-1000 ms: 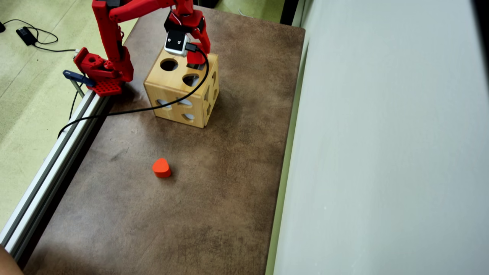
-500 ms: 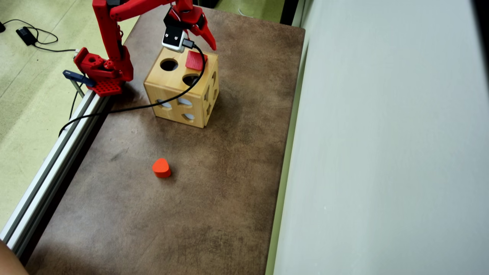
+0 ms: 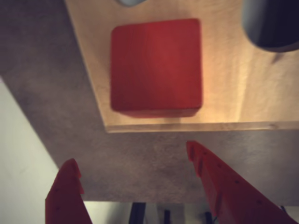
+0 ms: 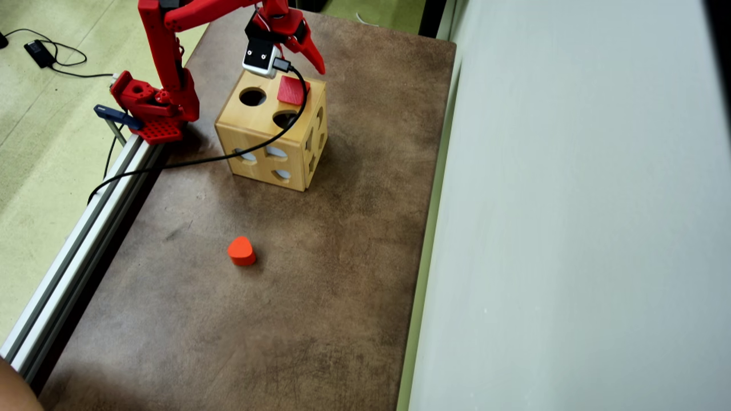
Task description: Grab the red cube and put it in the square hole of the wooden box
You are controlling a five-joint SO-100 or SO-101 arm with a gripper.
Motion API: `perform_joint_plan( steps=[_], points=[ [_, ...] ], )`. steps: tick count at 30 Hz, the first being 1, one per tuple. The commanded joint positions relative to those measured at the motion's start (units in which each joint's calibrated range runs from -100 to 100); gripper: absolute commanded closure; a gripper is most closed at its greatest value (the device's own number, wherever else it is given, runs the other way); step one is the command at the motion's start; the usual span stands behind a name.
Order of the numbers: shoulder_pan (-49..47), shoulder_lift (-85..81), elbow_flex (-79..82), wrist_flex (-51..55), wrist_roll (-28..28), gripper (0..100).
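Note:
The red cube (image 3: 155,65) sits in the square hole on top of the wooden box (image 3: 233,100), its top face showing near the box's corner; it also shows in the overhead view (image 4: 291,89) on the box (image 4: 260,134). My red gripper (image 3: 133,161) is open and empty, its fingers (image 3: 219,182) spread wide, raised above and just beyond the box's top edge over the brown mat. In the overhead view the gripper (image 4: 305,51) hovers past the box's far corner.
A small orange-red rounded block (image 4: 241,251) lies on the brown mat (image 4: 320,274) in front of the box. The box top has round holes (image 4: 252,96). An aluminium rail (image 4: 74,245) runs along the left edge; a pale wall (image 4: 571,200) bounds the right.

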Motion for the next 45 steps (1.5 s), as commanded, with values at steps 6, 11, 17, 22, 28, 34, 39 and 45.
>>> perform_joint_plan(
  steps=[6, 11, 17, 22, 28, 34, 39, 45],
  points=[
    [0.48, 3.28, -1.40, -1.82, 0.54, 64],
    [2.86, 3.03, -0.14, -0.21, 4.54, 65],
    [8.81, 0.82, 2.54, 2.60, 7.37, 65],
    [11.03, -0.20, 2.54, 1.96, 9.82, 65],
    [7.39, 0.65, 2.45, -0.13, 10.16, 64],
    [2.12, 4.21, 2.45, -3.43, 9.77, 64],
    [-1.00, 3.79, 2.36, -3.35, 9.77, 64],
    [-3.90, -11.41, 1.47, -3.43, 9.77, 64]
  ],
)
